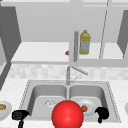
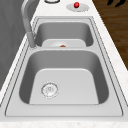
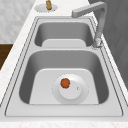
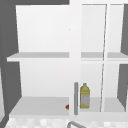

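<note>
While its fingers curl inward with nothing between them, the right hand [image 1: 102, 113] hangs over the front rim of the sink [image 1: 111, 97], at the right basin's near corner. Just to its left, inside that basin, a small orange-red fruit [image 1: 84, 108] sits on a white plate [image 1: 88, 103]; the right side view shows the fruit left of the plate's middle. The left hand [image 1: 19, 115] hovers at the sink's front left corner, its fingers likewise curled and holding nothing. Beside it, on the counter, a plate [image 1: 5, 110] carries a brownish item [image 1: 2, 107]. A large red ball [image 1: 67, 114] stands between the two hands, in front of the divider. Above the faucet [image 1: 68, 75], an open cabinet holds a yellow bottle [image 1: 84, 42].
</note>
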You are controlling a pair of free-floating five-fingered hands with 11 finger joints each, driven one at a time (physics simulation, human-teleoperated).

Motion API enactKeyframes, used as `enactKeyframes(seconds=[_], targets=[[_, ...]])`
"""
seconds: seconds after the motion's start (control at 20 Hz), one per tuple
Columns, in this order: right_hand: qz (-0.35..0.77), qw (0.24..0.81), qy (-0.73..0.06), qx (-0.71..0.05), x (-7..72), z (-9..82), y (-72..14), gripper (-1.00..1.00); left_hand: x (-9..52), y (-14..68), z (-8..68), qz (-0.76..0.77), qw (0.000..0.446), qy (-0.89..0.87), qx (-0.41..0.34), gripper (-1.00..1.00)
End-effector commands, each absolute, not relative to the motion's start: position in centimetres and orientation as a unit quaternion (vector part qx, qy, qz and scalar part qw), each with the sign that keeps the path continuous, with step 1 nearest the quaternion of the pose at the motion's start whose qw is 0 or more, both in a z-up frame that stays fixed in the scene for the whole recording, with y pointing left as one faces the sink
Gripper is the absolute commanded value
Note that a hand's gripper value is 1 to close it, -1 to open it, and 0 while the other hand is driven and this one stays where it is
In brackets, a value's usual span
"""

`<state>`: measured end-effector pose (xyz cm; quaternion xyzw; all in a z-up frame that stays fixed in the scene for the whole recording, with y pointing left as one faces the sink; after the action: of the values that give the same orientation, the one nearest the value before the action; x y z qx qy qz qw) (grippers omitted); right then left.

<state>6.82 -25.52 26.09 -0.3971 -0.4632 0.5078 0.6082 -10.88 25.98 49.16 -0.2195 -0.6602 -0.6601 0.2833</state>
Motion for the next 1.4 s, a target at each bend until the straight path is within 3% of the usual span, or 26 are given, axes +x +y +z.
enactKeyframes(seconds=[0.0,0.4,0.95,1.35], targets=[[0.508,0.608,-0.463,-0.397,6.8,26.1,-25.5,0.00,-10.9,24.7,50.1,-0.700,0.289,-0.626,-0.187,-1.00],[0.508,0.608,-0.463,-0.397,6.8,26.1,-25.5,0.00,-10.9,21.9,50.4,-0.739,0.291,-0.589,-0.148,-1.00],[0.508,0.608,-0.463,-0.397,6.8,26.1,-25.5,0.00,-9.1,17.2,50.2,-0.762,0.227,-0.603,-0.070,-1.00],[0.508,0.608,-0.463,-0.397,6.8,26.1,-25.5,0.00,-11.4,15.7,44.7,-0.758,0.203,-0.618,-0.046,-1.00]])
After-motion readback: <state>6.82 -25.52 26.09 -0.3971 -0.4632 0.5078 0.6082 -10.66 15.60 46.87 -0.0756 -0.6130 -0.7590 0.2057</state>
